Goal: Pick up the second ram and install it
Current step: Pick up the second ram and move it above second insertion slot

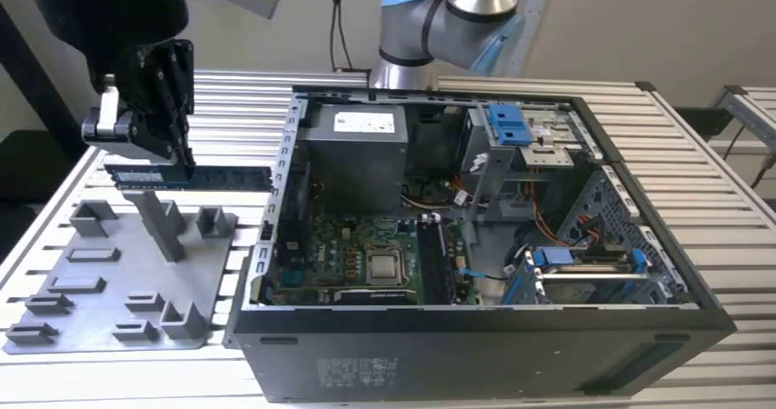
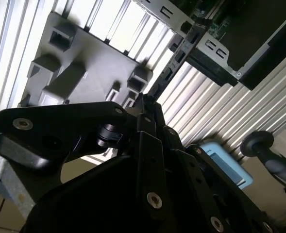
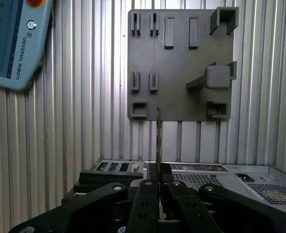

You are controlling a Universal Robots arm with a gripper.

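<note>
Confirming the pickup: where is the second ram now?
In the exterior view the second ram is gripped in the tool, raised over the grey tray, at the exterior view's left of the computer case.

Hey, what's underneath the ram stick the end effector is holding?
Below the second ram lies the grey tray with its blocks, on the slatted table. The end effector covers the stick's gripped part; the tray hides the table under it.

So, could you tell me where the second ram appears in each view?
Exterior view: the second ram, level in the hand above the grey tray, exterior view's left.
First wrist view: thin edge-on strip from the hand toward the tray.
Second wrist view: dark strip beyond the hand, beside the tray.
Shared landmark: the grey tray.
</note>
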